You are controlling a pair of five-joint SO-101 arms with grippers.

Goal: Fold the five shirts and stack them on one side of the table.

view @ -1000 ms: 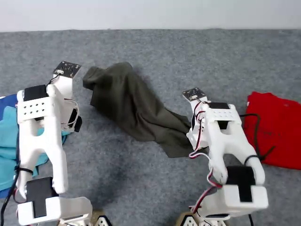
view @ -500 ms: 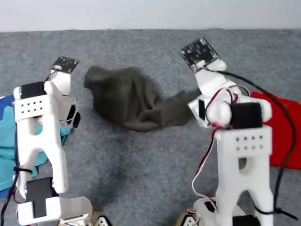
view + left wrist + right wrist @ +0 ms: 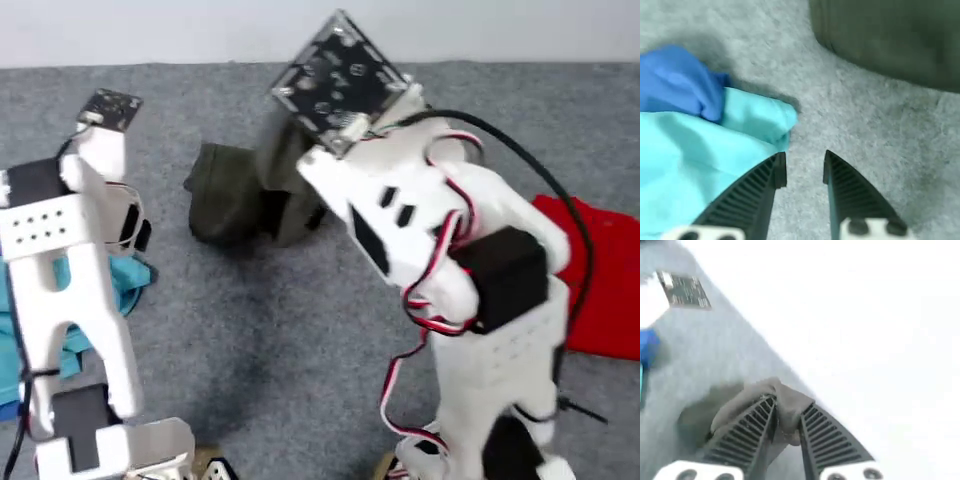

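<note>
Starting at the left edge of the worktop (image 3: 250, 350), I see a blue shirt (image 3: 675, 80) and a teal shirt (image 3: 715, 145) lying rumpled against each other, the teal one nearer to me. Neither looks folded yet. My left claw (image 3: 804, 157) hangs just beside the teal shirt's corner with its jaws a little apart and nothing between them, over bare grey surface. Farther in, toward the middle and the far side, lies the olive shirt (image 3: 225, 195), bunched into a heap with its left part resting on the worktop. My right claw (image 3: 789, 405) is pinching a gathered fold of that olive cloth, raised above the heap, with my right arm leaning far over it. To the right the red shirt (image 3: 605, 280) lies flat, well apart from the olive one. I judge the step in hand to be lifting the olive shirt up to spread it out. The task looks early, with several shirts still loose and no stack made. Next I should keep the pinched fold raised and bring my left claw in to grasp the olive shirt too. The cloth is bunched, so it may hang crooked; my left claw could grip another edge to steady it.
</note>
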